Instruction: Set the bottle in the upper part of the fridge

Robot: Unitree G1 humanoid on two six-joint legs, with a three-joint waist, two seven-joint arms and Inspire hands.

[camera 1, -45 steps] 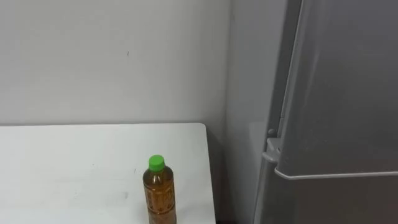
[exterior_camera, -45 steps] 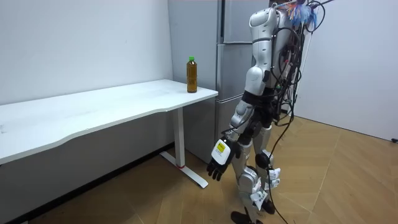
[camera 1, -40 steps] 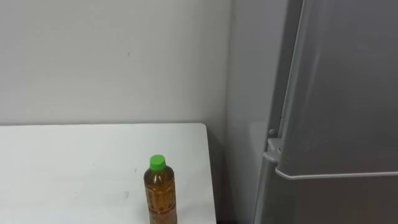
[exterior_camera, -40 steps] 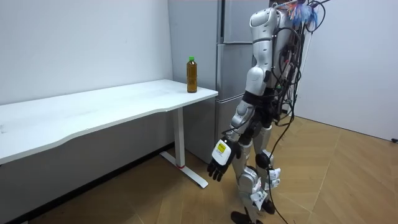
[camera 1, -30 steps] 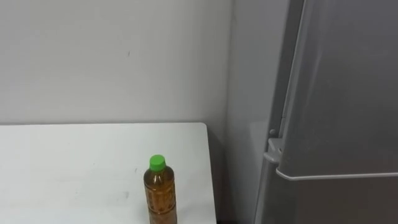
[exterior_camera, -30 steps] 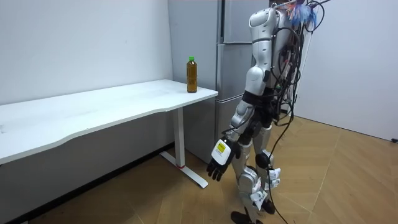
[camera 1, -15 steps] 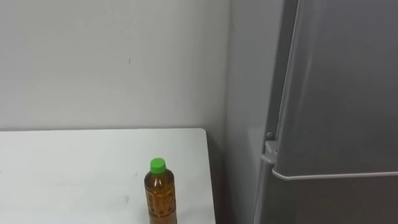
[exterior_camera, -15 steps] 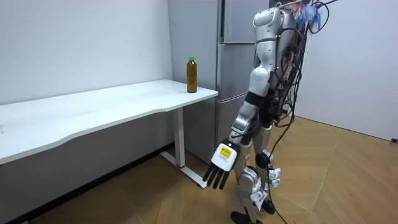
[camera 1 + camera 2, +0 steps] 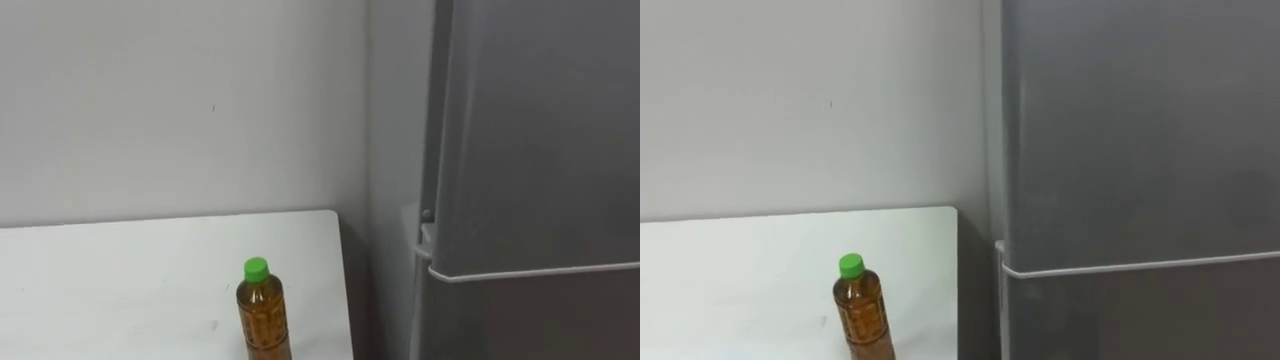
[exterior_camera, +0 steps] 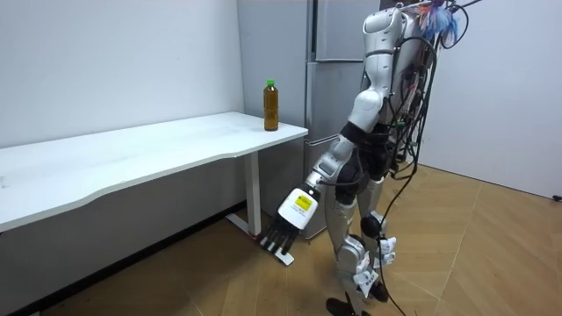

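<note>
A bottle [image 9: 264,312] of amber drink with a green cap stands upright near the right end of the white table [image 9: 110,270]; in the room view the bottle [image 10: 271,105] is close to the table's far corner beside the fridge. The grey fridge [image 9: 530,170] is to the table's right, and all three of its doors are closed, with a seam between them low in the eye views. I stand in front of the fridge [image 10: 327,88], a step away from the table. My left hand [image 10: 292,216] hangs forward below table height, fingers straight and pointing down, holding nothing.
A plain light wall runs behind the table and meets the fridge's side. The table [image 10: 149,149] stretches away to the room view's left on white legs [image 10: 255,197]. Wooden floor lies around me.
My left arm has swung forward and up from beside my leg towards the table. The eye view has shifted slightly. The bottle has not moved.
</note>
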